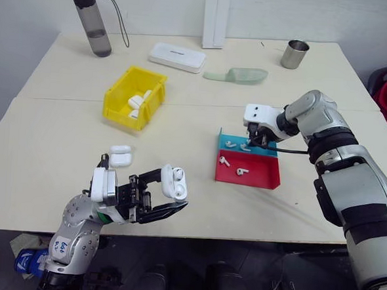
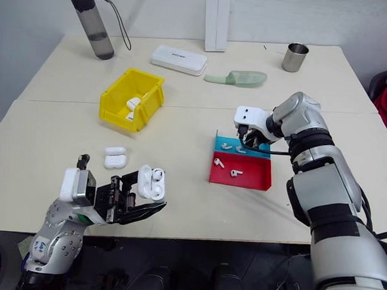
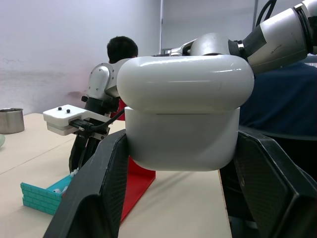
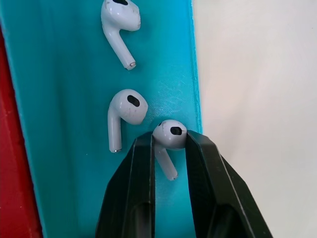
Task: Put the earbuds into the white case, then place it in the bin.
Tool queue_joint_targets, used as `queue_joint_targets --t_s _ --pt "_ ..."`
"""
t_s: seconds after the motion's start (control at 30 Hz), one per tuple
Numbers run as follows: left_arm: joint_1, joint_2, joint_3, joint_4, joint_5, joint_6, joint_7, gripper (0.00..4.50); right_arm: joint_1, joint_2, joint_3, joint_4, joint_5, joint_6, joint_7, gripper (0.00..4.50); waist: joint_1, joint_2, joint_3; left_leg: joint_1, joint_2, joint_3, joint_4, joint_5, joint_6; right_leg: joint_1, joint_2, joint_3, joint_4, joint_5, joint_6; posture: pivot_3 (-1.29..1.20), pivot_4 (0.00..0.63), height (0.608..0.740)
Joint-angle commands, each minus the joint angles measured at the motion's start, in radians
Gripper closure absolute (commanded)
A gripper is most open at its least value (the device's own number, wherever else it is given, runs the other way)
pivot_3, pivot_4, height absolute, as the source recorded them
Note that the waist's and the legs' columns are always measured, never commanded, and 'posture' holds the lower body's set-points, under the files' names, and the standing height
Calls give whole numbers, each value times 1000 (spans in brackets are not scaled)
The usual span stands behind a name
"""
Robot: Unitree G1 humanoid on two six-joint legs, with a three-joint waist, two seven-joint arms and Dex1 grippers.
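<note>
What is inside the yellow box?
Inside the yellow bin lie white cases, at least two or three, closed. Its near wall hides part of the floor, so more could sit there unseen.

The person (image 3: 122, 49) is mostly hidden behind the right arm, the steel cup (image 3: 10, 120) is cut by the frame edge, and the yellow bin's (image 1: 120, 100) contents are too small to count.
</note>
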Motion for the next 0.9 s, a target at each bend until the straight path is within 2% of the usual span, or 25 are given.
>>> queue_joint_targets --t_s 0.03,0.3,0.47,0.53,0.63,0.7,0.77,0.83,0.9 --pt "3 11 19 -14 -5 -20 -6 1740 -16 -4 -10 4 -1 2 14 3884 0 0 0 0 0 0 0 0 0 0 0 0 0 0 0 0 150 740" --pt "-5 9 15 -12 -2 -21 -6 1740 -36 -50 -73 -16 47 -6 16 3884 1 0 0 0 0 0 0 0 0 0 0 0 0 0 0 0 150 740" --pt "-43 3 7 17 -5 -19 -18 1740 -34 -144 -220 -143 219 -7 217 3884 6 0 0 0 0 0 0 0 0 0 0 0 -1 0 0 0 150 740" --pt "-75 -7 -2 43 -10 -10 -24 1740 89 -183 -343 -379 464 101 340 3884 -1 0 0 0 0 0 0 0 0 0 0 0 -1 0 0 0 150 740" --pt "-112 -16 -11 74 -13 0 -30 1740 341 -188 -486 -827 788 372 366 3884 13 0 0 0 1 -1 0 0 -1 1 1 -1 -1 0 0 0 150 740" --pt "-137 -21 -18 96 -9 5 -30 1740 526 -132 -599 -1124 999 484 275 3884 14 0 0 0 2 -6 1 -1 -1 3 1 -5 -1 0 0 0 150 740" --pt "-163 -28 -26 118 -3 7 -30 1740 650 -70 -660 -1346 1200 659 107 3884 16 0 0 -1 2 -7 1 -1 -1 4 1 -6 -1 0 0 0 150 740" --pt "-188 -33 -34 135 4 12 -28 1740 744 -17 -679 -1508 1354 764 -25 3884 14 0 0 -1 1 -6 1 -1 -1 3 1 -5 -1 0 0 0 150 740" --pt "-213 -37 -37 150 10 17 -24 1740 812 29 -671 -1620 1436 788 -121 3884 14 0 0 0 1 -6 2 0 -2 4 1 -4 -1 0 0 0 150 740"
